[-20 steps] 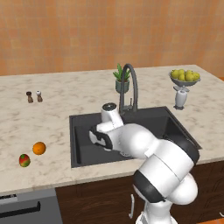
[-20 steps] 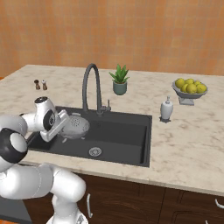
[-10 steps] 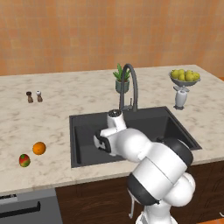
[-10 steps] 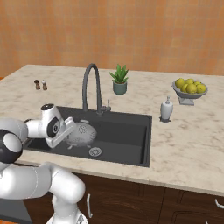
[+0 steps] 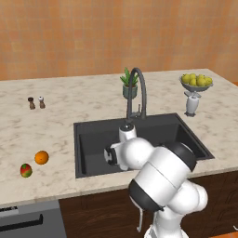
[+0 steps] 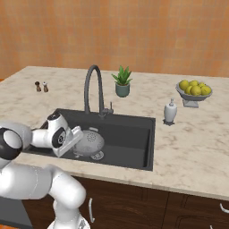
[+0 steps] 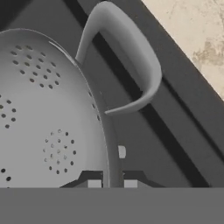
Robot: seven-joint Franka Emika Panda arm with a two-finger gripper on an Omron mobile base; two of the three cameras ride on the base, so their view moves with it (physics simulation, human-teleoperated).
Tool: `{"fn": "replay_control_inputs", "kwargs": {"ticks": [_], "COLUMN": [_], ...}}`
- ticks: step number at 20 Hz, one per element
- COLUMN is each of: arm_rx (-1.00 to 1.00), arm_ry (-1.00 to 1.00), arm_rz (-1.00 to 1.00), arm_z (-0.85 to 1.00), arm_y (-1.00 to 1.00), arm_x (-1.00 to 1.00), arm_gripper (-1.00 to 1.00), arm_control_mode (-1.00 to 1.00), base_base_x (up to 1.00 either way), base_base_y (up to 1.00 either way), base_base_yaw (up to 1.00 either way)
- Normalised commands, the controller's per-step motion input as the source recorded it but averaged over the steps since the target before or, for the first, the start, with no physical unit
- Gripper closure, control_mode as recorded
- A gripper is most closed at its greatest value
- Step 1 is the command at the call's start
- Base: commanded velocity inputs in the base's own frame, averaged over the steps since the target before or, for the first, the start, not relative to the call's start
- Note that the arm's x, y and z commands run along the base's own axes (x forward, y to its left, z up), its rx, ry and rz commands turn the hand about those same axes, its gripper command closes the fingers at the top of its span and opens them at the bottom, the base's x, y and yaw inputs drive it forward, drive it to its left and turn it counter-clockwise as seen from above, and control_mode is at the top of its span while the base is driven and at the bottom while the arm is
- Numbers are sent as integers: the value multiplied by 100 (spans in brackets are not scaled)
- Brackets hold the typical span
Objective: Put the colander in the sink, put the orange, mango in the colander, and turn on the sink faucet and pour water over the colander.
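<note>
The grey perforated colander (image 6: 90, 143) hangs low inside the black sink (image 6: 129, 138), near its left front and a little tilted. My gripper (image 6: 77, 137) is shut on its rim. In the hand view the rim runs between the two fingertips (image 7: 112, 183), and one loop handle (image 7: 131, 65) arches over the sink wall (image 7: 166, 144). The orange (image 5: 41, 157) and the mango (image 5: 26, 170) lie close together on the counter left of the sink (image 5: 93, 139). The gooseneck faucet (image 5: 138, 88) (image 6: 91, 87) stands behind the basin, with no water running.
A fruit bowl on a grey pedestal (image 5: 196, 81) (image 6: 193, 89) and a soap dispenser (image 5: 191, 104) (image 6: 170, 112) stand right of the sink. A potted plant (image 5: 129, 86) sits behind the faucet. Two shakers (image 5: 36, 102) stand at the far left.
The arm has carried the colander lower into the sink and toward its front. The orange and mango have not moved.
</note>
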Motion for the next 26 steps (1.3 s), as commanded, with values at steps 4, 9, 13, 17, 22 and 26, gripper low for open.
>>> {"fn": "replay_control_inputs", "kwargs": {"ticks": [4, 9, 13, 17, 22, 26], "arm_rx": [0, -1, 0, -1, -1, 0], "arm_ry": [3, 5, 0, 0, 0, -4], "arm_rz": [-35, -28, -23, -19, -14, -14], "arm_z": [0, 0, 0, 0, -18, -36], "arm_y": [37, 39, 41, 27, 5, 4], "arm_x": [42, 38, 49, 53, 27, 0], "arm_gripper": [100, 100, 100, 100, 100, 100], "arm_control_mode": [-100, -100, -100, -100, -100, -100], "base_base_x": [0, 0, 0, 0, 0, 0], "base_base_y": [0, 0, 0, 0, 0, 0], "base_base_yaw": [0, 0, 0, 0, 0, 0]}}
